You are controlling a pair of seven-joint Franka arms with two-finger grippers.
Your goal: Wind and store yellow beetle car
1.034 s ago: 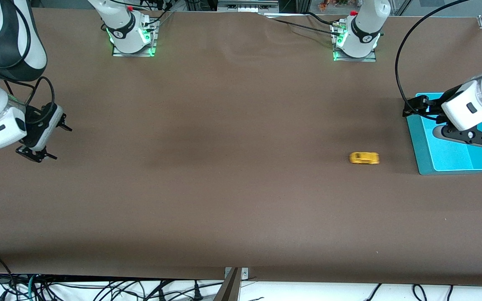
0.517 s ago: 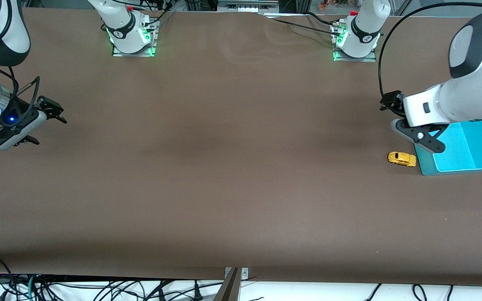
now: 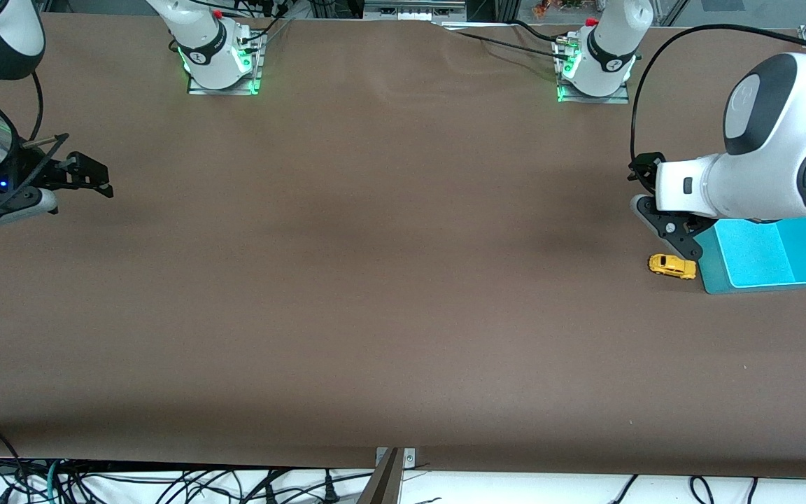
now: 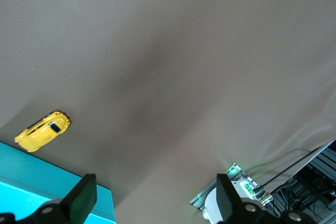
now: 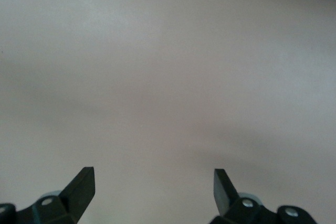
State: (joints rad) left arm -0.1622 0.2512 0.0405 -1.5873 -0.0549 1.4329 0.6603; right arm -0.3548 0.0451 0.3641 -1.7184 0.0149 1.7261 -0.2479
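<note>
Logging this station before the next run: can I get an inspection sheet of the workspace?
Surface: brown table, bare across the middle.
Job's things: yellow beetle car on the table, beside the teal tray.
Clutter: nothing seen.
Grippers: left gripper open, above the car at the tray's edge; right gripper open, waiting over the right arm's end of the table.
Cables: black cable looping to the left arm.
Surroundings: cable tangle below the table edge.

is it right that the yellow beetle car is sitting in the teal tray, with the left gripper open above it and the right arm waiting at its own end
Not quite. The yellow beetle car sits on the brown table beside the teal tray, just outside its edge, as the front view shows. The rest holds: the left gripper is open above that spot, and the right gripper waits, open, at the right arm's end.
</note>
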